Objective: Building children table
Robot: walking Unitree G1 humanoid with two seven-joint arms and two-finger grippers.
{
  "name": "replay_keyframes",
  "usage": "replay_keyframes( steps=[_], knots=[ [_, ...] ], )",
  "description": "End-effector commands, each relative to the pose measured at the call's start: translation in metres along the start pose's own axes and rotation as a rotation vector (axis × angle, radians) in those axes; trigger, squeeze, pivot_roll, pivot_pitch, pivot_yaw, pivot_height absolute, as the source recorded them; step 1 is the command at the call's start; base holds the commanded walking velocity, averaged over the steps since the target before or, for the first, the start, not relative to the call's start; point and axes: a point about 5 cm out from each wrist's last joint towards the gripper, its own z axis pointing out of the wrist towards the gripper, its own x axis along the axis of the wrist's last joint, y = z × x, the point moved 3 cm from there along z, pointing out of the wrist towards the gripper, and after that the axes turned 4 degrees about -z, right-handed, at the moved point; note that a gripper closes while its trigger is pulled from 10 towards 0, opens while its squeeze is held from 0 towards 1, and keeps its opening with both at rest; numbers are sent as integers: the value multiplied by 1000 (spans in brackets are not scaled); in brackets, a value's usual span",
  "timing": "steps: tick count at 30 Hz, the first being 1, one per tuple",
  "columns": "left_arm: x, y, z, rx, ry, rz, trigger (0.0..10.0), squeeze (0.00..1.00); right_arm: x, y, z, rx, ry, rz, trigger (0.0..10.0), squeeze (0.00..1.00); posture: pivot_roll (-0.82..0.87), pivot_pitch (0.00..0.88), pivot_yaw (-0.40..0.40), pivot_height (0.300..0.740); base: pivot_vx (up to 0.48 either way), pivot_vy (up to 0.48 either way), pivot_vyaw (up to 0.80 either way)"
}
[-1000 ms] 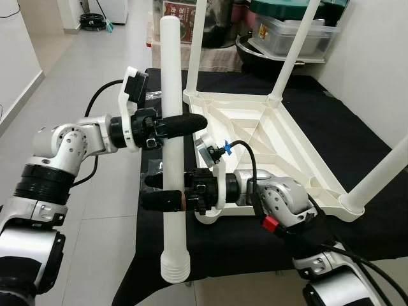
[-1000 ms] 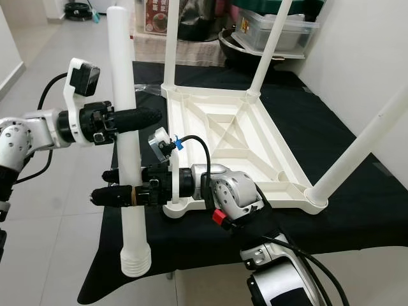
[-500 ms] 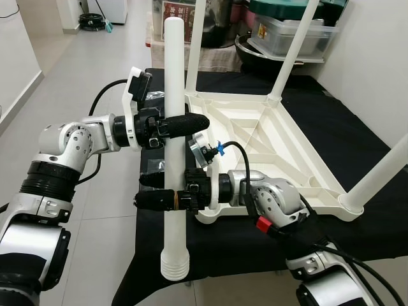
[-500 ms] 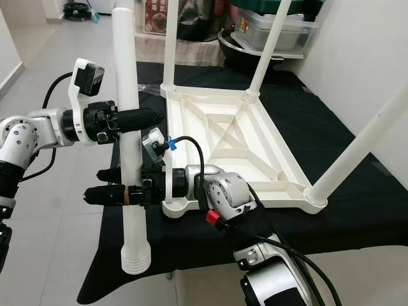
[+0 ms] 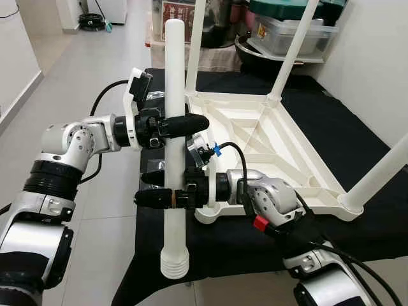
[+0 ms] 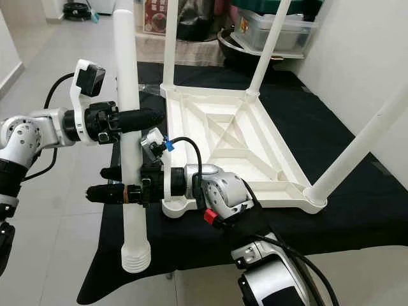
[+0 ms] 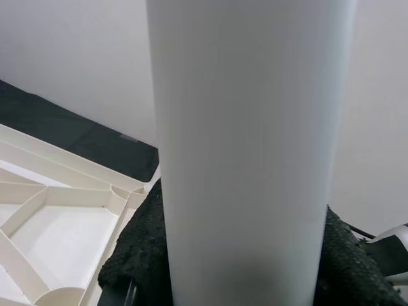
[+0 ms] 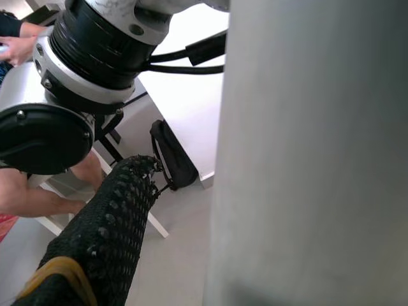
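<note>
The white children's table top (image 5: 255, 137) lies upside down on a black-covered table (image 5: 357, 146). Two legs (image 5: 294, 48) stand at its far corners and one leg (image 5: 382, 175) at the near right. A loose white leg (image 5: 173, 70) stands upright off the near-left corner, its ribbed end (image 5: 173, 264) down. My left gripper (image 5: 197, 122) is shut on the loose leg's upper half, and my right gripper (image 5: 141, 188) is open around it lower down. The near-left socket (image 5: 207, 213) is partly hidden behind my right wrist. Up close, the loose leg (image 7: 248, 146) sits between black fingers (image 7: 137, 255).
Storage bins and pots (image 5: 287, 32) crowd the back beyond the black table. A white wall (image 5: 376, 57) runs along the right. Tiled floor (image 5: 76, 76) opens to the left. The right wrist view catches a person's legs (image 8: 38, 191) beside a white stool.
The loose leg has shifted slightly and stands a little straighter. My right arm has reached a bit further left. My left gripper keeps its hold.
</note>
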Motion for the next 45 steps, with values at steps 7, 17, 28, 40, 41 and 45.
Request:
replay_keyframes(
  steps=[7,17,28,40,41,45],
  knots=[
    [10,4,8,-33,0,47,10000,0,-5,-1,6,11,-29,-13,10000,0,75,56,-109,740,0,0,0],
    [13,3,8,-36,15,53,10000,0,-3,1,7,7,-21,-18,10000,0,75,57,-108,740,0,0,0],
    [16,2,8,-33,28,61,10000,0,0,2,9,3,-4,-17,8784,0,74,57,-106,740,0,0,0],
    [15,2,9,-40,28,62,10000,0,8,-1,10,34,17,-28,0,0,69,58,-104,740,0,0,0],
    [15,2,9,-40,28,62,10000,0,8,-1,10,34,17,-28,0,0,69,58,-104,740,0,0,0],
    [14,2,9,-44,25,52,10000,0,8,-2,10,40,18,-32,0,0,68,55,-103,740,0,0,0]
  ],
)
